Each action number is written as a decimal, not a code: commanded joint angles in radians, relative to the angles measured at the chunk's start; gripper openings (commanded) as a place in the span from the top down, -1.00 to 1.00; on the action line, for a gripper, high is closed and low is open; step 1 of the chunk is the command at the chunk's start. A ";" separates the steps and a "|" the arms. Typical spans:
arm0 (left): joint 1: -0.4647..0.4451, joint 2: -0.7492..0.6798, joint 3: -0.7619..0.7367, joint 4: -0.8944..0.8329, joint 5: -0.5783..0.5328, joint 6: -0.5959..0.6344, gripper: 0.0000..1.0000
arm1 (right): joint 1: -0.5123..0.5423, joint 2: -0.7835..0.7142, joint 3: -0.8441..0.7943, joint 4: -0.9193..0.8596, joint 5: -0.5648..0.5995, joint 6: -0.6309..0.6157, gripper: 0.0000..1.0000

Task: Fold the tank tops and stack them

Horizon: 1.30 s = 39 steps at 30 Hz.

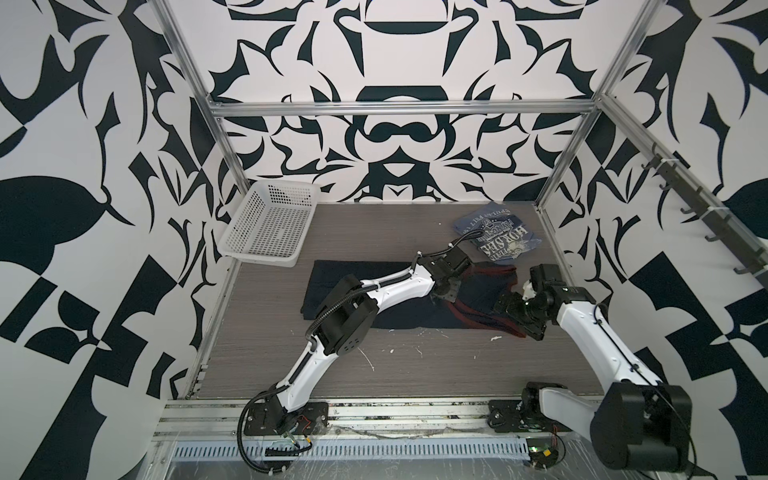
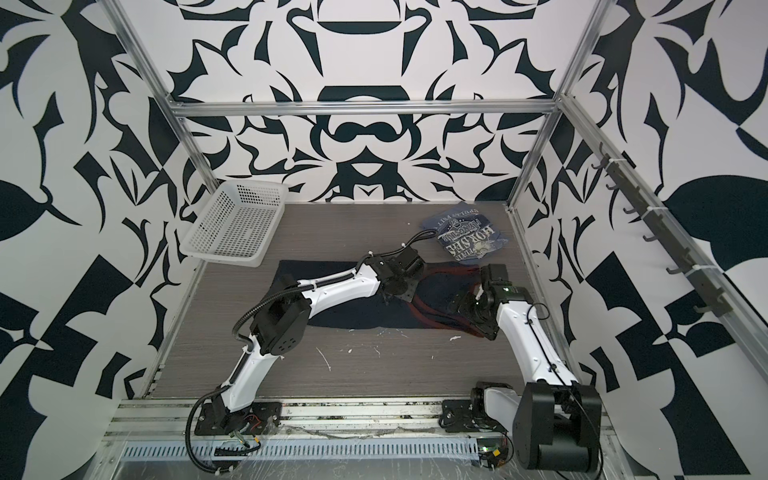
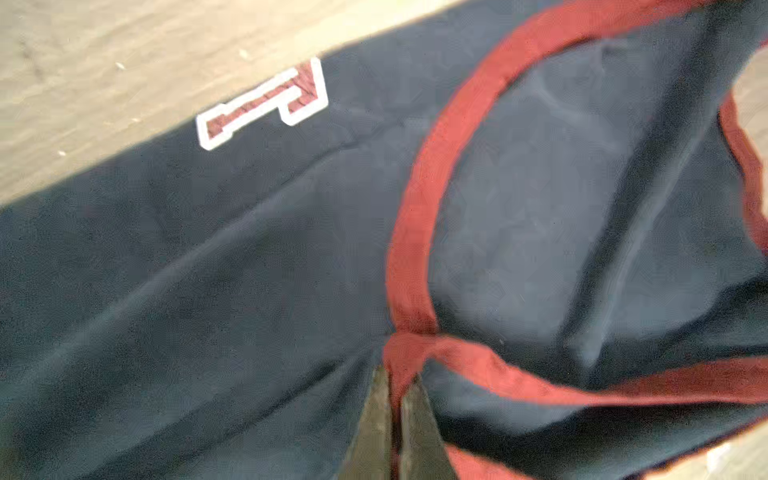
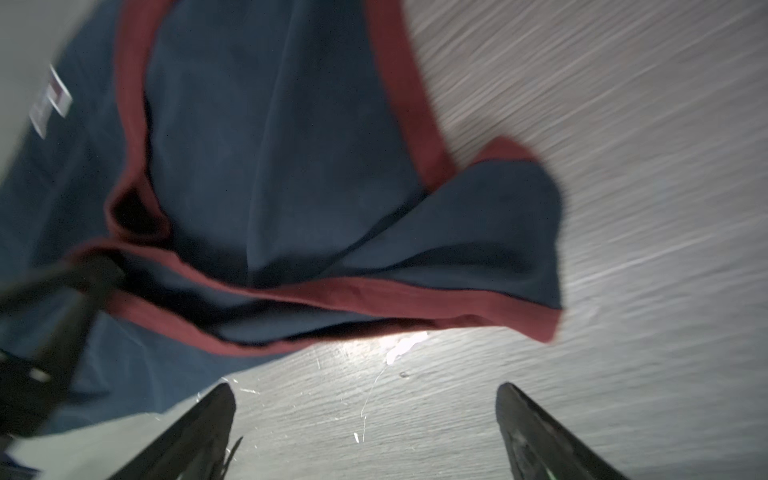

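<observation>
**Setting.** Enclosure walled in white panels with bold black ornament, framed in aluminium bars. The floor is a grey wood-grain tabletop (image 1: 415, 370) with white flecks and scratches.

**Item 1.** White perforated plastic basket (image 1: 258, 260), rectangular, at the far left of the table, close to the hem corner of item 2.

**Item 2.** Large navy cloth tank top with red trim (image 1: 328, 282). It lies lengthwise across the middle of the table, hem towards the basket and straps towards the right. The strap end is rumpled and partly doubled over. The left wrist view shows a red block letter edged in white (image 3: 266, 104) near the cloth's edge.

**Item 3.** Smaller slate-blue tank top with pale lettered print (image 1: 494, 237), folded print side up at the far right of the table, just beyond the straps of item 2.

**Item 4.** Left gripper (image 3: 397, 374), reaching across the navy top. Its fingers are pressed together, pinching the red trim where two bands meet.

**Item 5.** Right gripper (image 4: 365, 388), low beside the strap end. Its fingers are spread wide over bare table, holding nothing, and the red-edged strap lies just ahead of them.
</observation>
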State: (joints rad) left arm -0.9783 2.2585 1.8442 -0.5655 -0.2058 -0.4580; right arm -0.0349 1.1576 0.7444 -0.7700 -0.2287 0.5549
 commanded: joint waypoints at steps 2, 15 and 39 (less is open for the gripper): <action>0.015 0.057 0.039 0.004 -0.012 -0.022 0.97 | 0.038 0.053 -0.032 0.055 0.006 0.039 -1.00; 0.032 0.108 0.054 0.001 -0.013 -0.031 0.80 | 0.039 0.201 0.001 0.162 0.088 0.019 -1.00; 0.041 0.102 0.036 0.030 -0.009 -0.041 0.50 | -0.049 0.338 0.162 0.193 0.049 0.014 -0.89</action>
State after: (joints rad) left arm -0.9436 2.3341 1.8771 -0.5373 -0.2089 -0.4896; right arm -0.0715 1.4811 0.8639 -0.6006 -0.1761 0.5724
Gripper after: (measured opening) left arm 0.248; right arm 0.947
